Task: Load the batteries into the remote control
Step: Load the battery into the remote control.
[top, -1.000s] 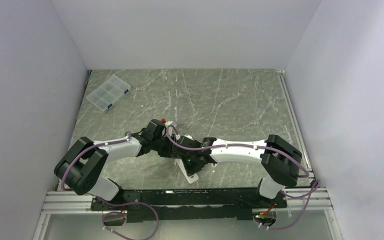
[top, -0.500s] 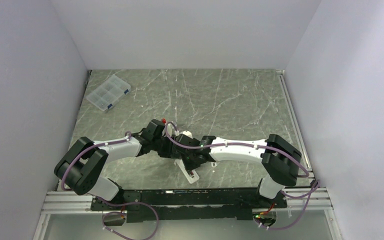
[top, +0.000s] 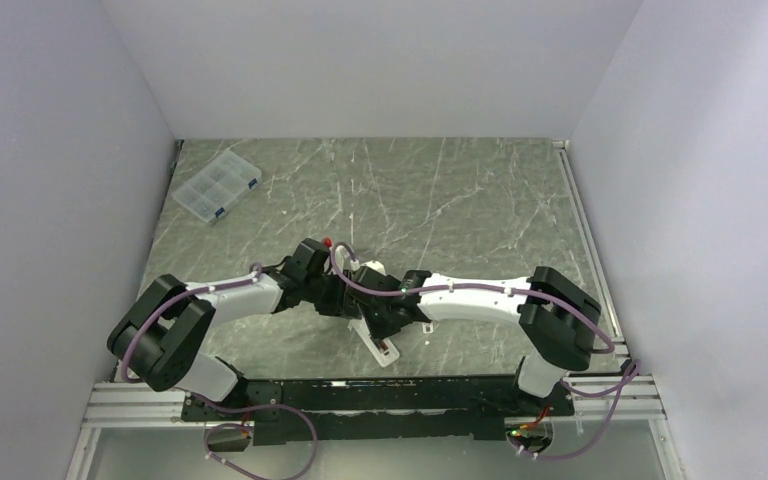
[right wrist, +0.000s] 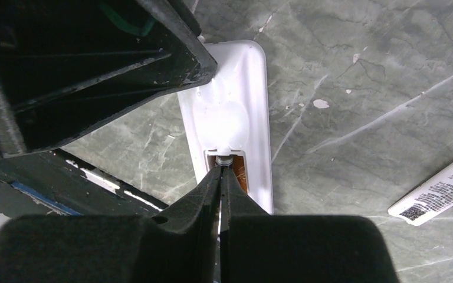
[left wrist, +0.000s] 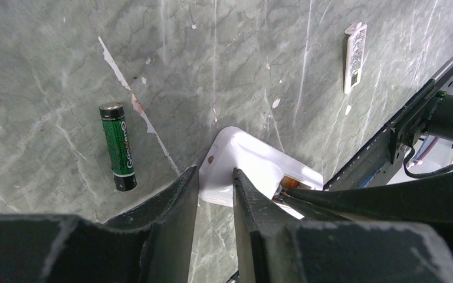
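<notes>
Grey-green marble tabletop [top: 460, 190], white walls [top: 360, 60] | remote control [right wrist: 236, 112] at 6 o'clock, clamped by left gripper [left wrist: 215, 177] | right gripper [right wrist: 221, 171] pinched closed at recess | one battery [left wrist: 118, 146] loose at remote's 9 o'clock

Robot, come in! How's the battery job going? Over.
Left hand clamped on end of remote control. Right hand shut, tips at battery recess. One battery loose on table. Cover piece lies clear.
</notes>
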Tool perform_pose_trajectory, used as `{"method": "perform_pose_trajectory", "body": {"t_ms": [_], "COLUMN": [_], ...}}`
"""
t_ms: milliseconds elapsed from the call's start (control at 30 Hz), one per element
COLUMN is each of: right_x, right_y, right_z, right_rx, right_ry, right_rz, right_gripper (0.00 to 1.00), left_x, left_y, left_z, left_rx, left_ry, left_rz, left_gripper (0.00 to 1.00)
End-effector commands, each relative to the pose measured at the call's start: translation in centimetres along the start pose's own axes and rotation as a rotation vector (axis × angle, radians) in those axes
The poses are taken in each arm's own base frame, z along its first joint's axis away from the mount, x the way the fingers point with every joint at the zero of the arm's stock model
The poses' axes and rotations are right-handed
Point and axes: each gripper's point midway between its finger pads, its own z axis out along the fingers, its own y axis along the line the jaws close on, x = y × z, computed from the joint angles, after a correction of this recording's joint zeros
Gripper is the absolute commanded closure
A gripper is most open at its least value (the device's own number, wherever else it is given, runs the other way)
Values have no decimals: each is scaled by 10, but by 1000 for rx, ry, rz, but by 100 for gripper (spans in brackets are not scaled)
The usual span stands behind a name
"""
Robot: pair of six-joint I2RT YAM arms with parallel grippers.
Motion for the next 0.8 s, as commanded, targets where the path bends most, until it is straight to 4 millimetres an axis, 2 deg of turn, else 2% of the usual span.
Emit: {"method": "perform_pose_trajectory", "body": {"t_ms": [0,267,400,567,767], "right_x": [-2,8,17,27,26], "right_y": [-1,-2,7,9,7], "right_z": [4,13,17,22,19], "right_rx": [-6,-35,-124,-179,-176], "right_ry": [-9,19,48,77,71], "right_rz": [3,15,37,63,69], "right_gripper": [93,93,93,93,93], "left_x": [-6,-7,-7,-7,-8], "left_y": [-10,-11,-11,-11,-12], "left_z": [-5,-5,-6,-7,-9], "left_rx": [31,31,29,26,24], "left_ry": [-16,-16,-19,-19,-22], "left_rz": [41,41,41,39,41], "left_gripper": [67,67,67,67,67]}}
